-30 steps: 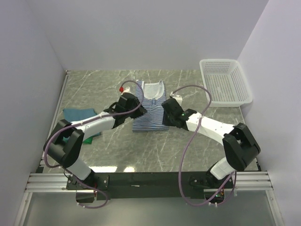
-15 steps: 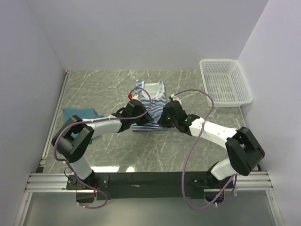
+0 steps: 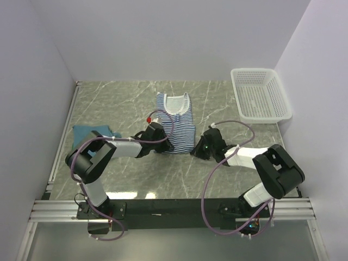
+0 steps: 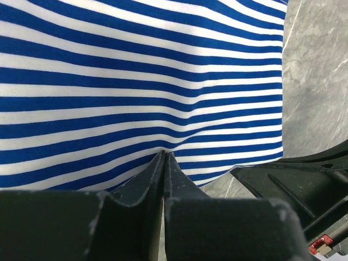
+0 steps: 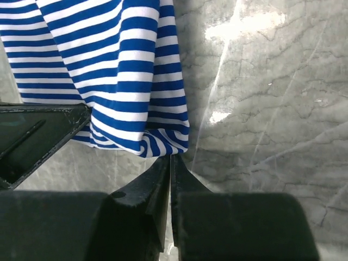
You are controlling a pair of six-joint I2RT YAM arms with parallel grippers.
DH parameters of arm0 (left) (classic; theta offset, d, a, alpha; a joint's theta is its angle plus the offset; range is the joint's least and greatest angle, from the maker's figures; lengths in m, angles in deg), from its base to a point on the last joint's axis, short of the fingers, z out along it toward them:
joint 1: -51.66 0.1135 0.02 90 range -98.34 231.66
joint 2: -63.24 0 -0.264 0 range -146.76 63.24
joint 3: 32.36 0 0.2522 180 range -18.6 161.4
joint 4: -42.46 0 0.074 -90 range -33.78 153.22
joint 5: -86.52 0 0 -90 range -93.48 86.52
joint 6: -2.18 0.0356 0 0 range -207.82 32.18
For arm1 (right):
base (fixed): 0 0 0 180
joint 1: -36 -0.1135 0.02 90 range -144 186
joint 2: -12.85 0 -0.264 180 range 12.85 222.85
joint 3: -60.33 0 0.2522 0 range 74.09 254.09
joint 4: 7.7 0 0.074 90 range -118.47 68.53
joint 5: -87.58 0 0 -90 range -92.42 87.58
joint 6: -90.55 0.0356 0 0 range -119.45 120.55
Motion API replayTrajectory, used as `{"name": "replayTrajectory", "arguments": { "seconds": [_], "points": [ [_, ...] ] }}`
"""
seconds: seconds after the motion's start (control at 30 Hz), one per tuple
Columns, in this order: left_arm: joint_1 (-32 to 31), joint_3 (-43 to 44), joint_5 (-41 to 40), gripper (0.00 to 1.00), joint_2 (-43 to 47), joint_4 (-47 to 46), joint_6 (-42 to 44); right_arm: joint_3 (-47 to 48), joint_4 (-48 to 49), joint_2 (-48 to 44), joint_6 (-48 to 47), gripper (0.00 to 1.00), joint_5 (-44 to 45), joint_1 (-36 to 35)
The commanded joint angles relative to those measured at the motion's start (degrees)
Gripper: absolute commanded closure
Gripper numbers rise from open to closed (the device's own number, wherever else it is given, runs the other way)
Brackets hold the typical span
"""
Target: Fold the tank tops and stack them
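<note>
The navy-and-white striped tank top (image 3: 177, 117) lies flat mid-table, neckline away from me. My left gripper (image 3: 165, 148) is at the middle of its near hem, and in the left wrist view the gripper (image 4: 164, 156) is shut, its tips pinching the striped hem (image 4: 141, 81), which puckers toward them. At the near right corner, my right gripper (image 3: 194, 151) is low on the table. Seen from the right wrist, that gripper (image 5: 171, 158) is shut on the bunched corner of the striped cloth (image 5: 109, 65). A teal-blue tank top (image 3: 89, 132) lies at the left.
A white mesh basket (image 3: 261, 93) stands at the back right, against the right wall. White walls close in three sides of the marbled table (image 3: 163, 179). The two gripper bodies sit close together along the hem, about a hand's width apart.
Both grippers have dropped from over the striped top's middle to its near hem and closed on the hem's middle and right corner. The arms now lie low and stretched along the table.
</note>
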Motion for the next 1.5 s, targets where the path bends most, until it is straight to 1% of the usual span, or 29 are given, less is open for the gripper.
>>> {"name": "replayTrajectory", "arguments": {
  "seconds": [0.0,0.13,0.23,0.33,0.47,0.57,0.6,0.67,0.73,0.8,0.93,1.07,1.17,1.33,1.47],
  "points": [
    [-0.2,-1.74,-1.51,0.91,1.01,-0.03,-0.06,-2.9,1.64,-1.55,0.54,0.92,-1.4,0.86],
    [-0.2,-1.4,-0.99,0.86,2.86,-0.64,0.98,-4.66,1.48,-7.08,1.06,0.91,-3.51,0.25],
    [-0.2,0.27,-0.9,0.85,3.39,0.32,1.87,-3.17,-0.72,-12.27,1.85,0.91,-2.82,-2.47],
    [-0.2,1.15,-0.81,0.84,3.83,0.85,2.22,0.69,-1.78,-13.69,2.03,0.91,-0.89,-4.06],
    [-0.11,1.33,-2.47,0.82,5.5,2.69,2.05,7.45,-0.47,-9.57,1.86,0.9,-1.67,-4.24],
    [0.42,1.51,-2.92,0.83,5.33,3.83,1.35,11.67,0.68,-3.59,2.12,0.91,-2.55,-4.15],
    [0.59,1.68,-4.66,0.83,5.15,4.1,1.26,12.38,1.46,-0.88,2.47,0.91,-3.07,-4.06],
    [0.86,2.03,-5.38,0.84,4.1,4.8,0.9,14.05,2.08,2.55,2.65,0.91,-3.34,-3.89],
    [1.21,2.12,-5.38,0.86,3.31,5.07,0.64,14.41,2.52,4.24,2.65,0.91,-3.17,-3.54],
    [1.3,1.86,-5.38,0.86,2.69,4.98,0.47,13.19,3.57,5.73,2.73,0.92,-3.17,-3.1],
    [1.73,0.1,-5.38,0.86,2.6,4.27,0.2,8.89,5.51,7.23,3.17,0.92,-3.69,0.32],
    [2.44,-1.48,-5.29,0.87,3.3,4.1,0.38,1.16,8.67,6.71,3.7,0.93,-5.18,3.67],
    [2.88,-2.8,-5.2,0.87,4.18,4.01,0.55,-1.49,8.5,6.53,2.83,0.94,-5.27,4.9],
    [3.32,-4.56,-4.5,0.86,6.29,3.48,0.9,-3.16,7.98,7.5,1.59,0.96,-5.28,5.34],
    [3.76,-4.38,-4.24,0.84,10.58,5.41,1.96,-4.4,7.54,4.52,0.98,0.96,-5.1,5.87]
  ]
}}
